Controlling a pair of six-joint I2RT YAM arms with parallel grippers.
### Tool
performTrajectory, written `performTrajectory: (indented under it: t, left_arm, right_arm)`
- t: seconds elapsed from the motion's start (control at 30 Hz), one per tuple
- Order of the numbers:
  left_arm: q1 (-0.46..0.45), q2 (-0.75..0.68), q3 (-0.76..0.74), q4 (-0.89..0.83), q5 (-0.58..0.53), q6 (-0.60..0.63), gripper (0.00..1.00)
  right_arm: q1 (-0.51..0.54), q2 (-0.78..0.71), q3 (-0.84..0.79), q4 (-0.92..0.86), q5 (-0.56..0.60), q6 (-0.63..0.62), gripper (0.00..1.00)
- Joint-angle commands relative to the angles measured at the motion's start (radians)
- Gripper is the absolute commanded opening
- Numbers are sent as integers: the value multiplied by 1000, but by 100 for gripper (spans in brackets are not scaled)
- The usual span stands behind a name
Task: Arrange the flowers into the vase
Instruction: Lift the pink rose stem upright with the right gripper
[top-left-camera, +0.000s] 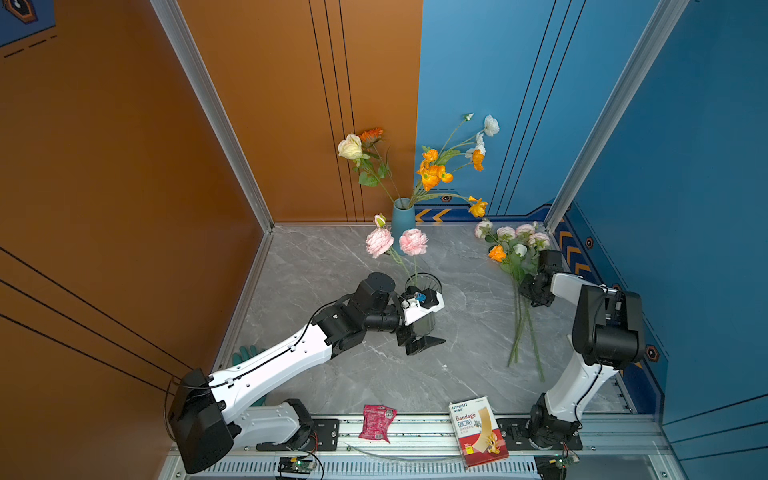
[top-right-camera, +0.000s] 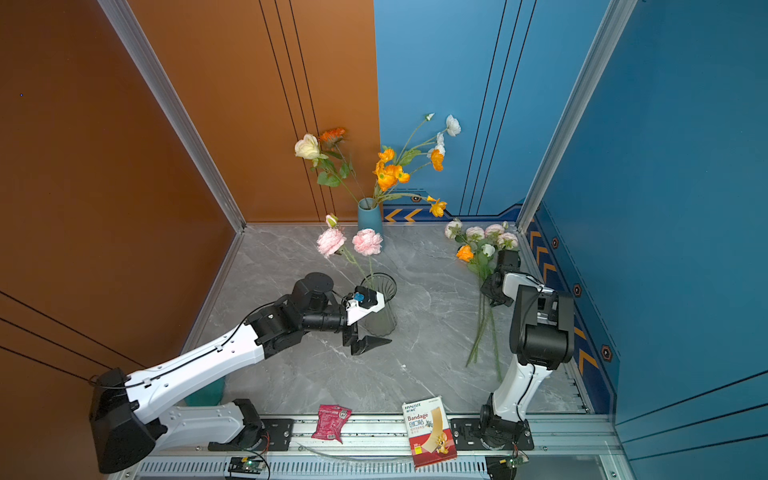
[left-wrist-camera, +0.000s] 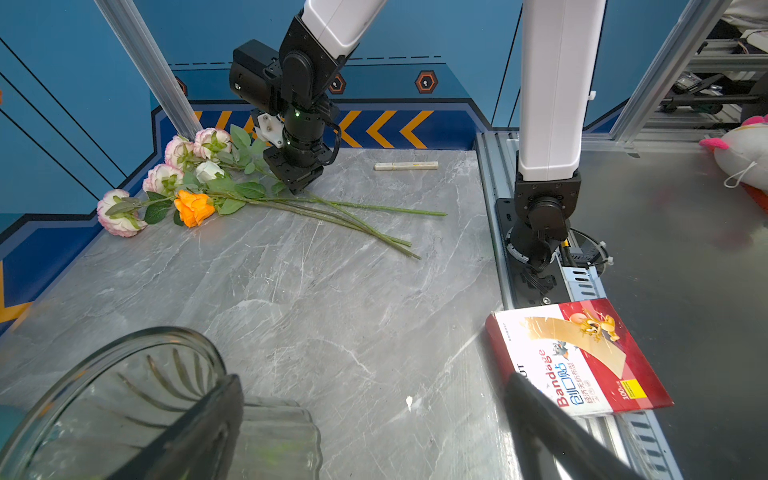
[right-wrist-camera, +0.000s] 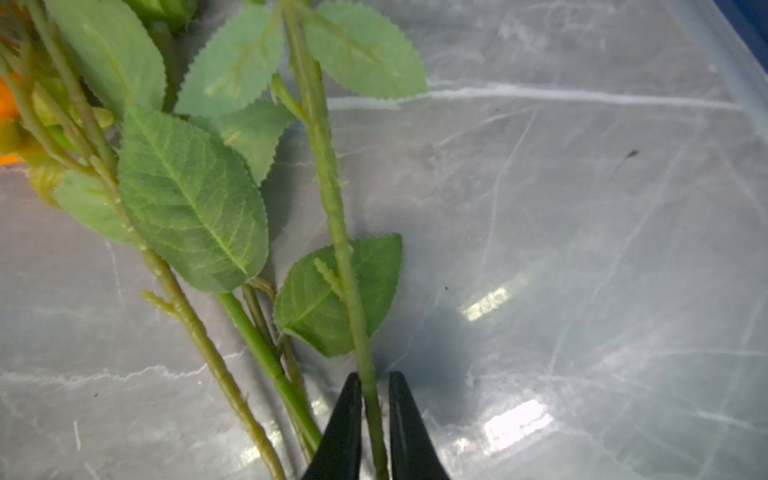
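Right wrist view: the right claw (right-wrist-camera: 374, 376) has its two black fingertips set close on either side of one green stem (right-wrist-camera: 332, 199). A sliver of gap shows on one side, so whether it truly pinches cannot be told. That stem belongs to the loose flowers (left-wrist-camera: 195, 208), pink-edged, white and one orange. In both top views they lie flat in the back right corner of the grey marble bench (top-left-camera: 332, 270), heads toward the wall.

A blue vase (top-left-camera: 403, 220) stands against the back wall. It holds a cream rose (top-left-camera: 350, 146), orange poppies (top-left-camera: 430, 176) and white blooms (top-left-camera: 491, 124) on long leaning stems. Nearer the middle stands a clear ribbed glass vase (top-left-camera: 435, 282) with two pink peonies (top-left-camera: 379, 242) and a bud in it.

The left claw (left-wrist-camera: 374, 380) is released, spread wide, high above the bench beside the glass vase. One finger sits just in front of the vase's wall; whether it touches cannot be told.
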Motion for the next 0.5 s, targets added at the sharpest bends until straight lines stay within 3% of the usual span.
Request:
performTrajectory:
  t: [0.0, 0.17, 0.47]
  left_arm:
    - [-15, 0, 15, -27, -6, 22, 98]
    - [-21, -5, 13, -32, -12, 28, 98]
    - [-24, -7, 17, -41, -16, 34, 98]
  right_arm:
    - [-8, 17, 25, -34, -20, -24, 11]
    - [-6, -18, 14, -22, -63, -55, 0]
    - [34, -268, -16, -71, -76, -79, 0]
